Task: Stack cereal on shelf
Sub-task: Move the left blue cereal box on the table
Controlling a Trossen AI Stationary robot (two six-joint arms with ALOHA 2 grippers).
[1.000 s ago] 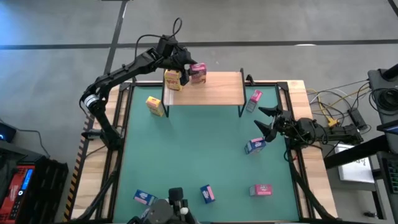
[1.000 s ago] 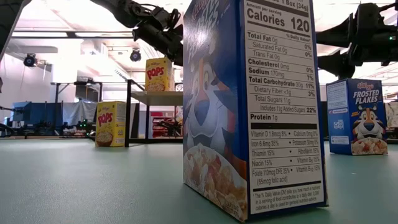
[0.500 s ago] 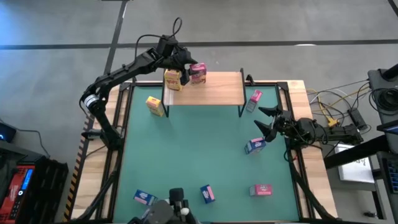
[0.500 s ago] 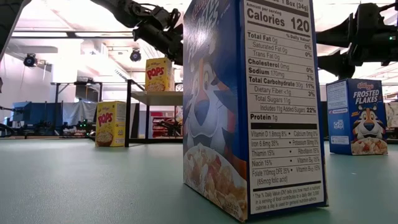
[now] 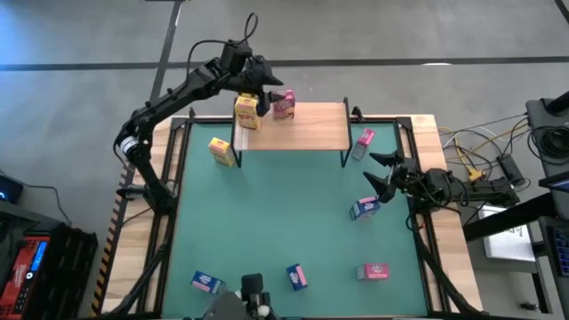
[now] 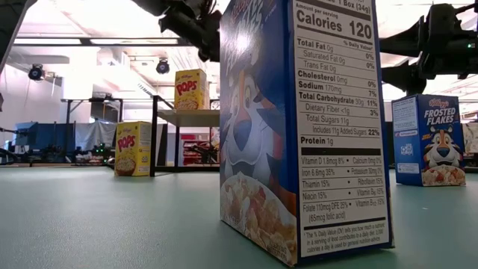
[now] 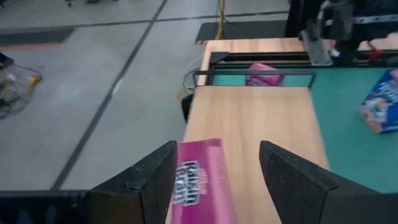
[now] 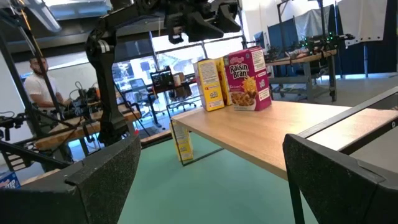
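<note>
Left pincer [image 5: 267,89] hangs open just above the pink cereal box [image 5: 284,105] on the shelf [image 5: 311,129].
The pink box stands upright left of the shelf's middle, just beside a yellow box [image 5: 246,113]; in the left wrist view the pink box [image 7: 198,180] shows between the spread fingers [image 7: 152,180], which do not grip it. Another yellow box [image 5: 222,151] stands on the green mat [image 5: 267,222] left of the shelf. The right pincer [image 5: 380,173] waits open at the desk's right side, near a blue box [image 5: 364,209]. A second pink box [image 5: 363,143] lies right of the shelf; more boxes sit along the near edge.
</note>
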